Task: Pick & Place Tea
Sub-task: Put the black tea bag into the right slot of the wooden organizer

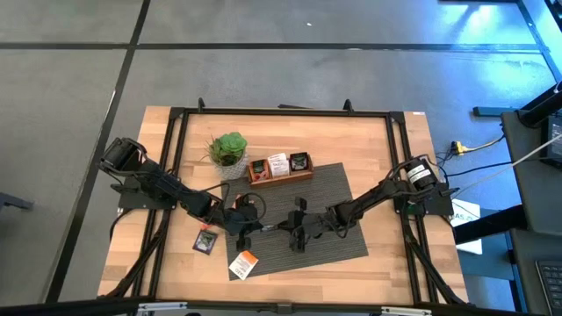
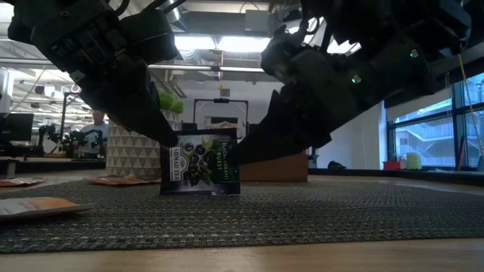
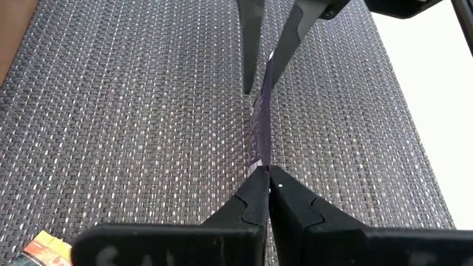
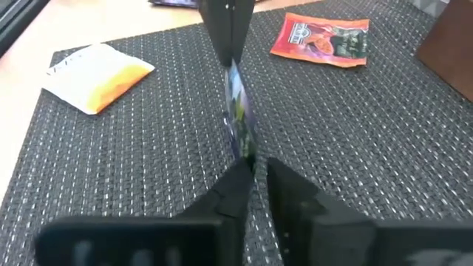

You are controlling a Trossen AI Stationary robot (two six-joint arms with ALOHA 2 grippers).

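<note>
A dark tea sachet with purple print is held upright above the grey woven mat, between my two grippers. My left gripper is shut on the end toward the table's left. My right gripper is at the opposite end, with a narrow gap between its fingers and the sachet's edge running into that gap. In the high view, the left gripper and right gripper nearly meet mid-mat. My left gripper pinches the sachet's left end near its upper corner between both fingers, slanting down from the table's left. The sachet hangs upright with its lower edge just above the mat. My right gripper's fingers flank the right end; whether they touch it, I cannot tell.
A brown wooden tray holding sachets and a potted plant stand at the mat's far side. An orange-red sachet lies on the mat. A white-orange sachet and a dark one lie near the mat's left corner.
</note>
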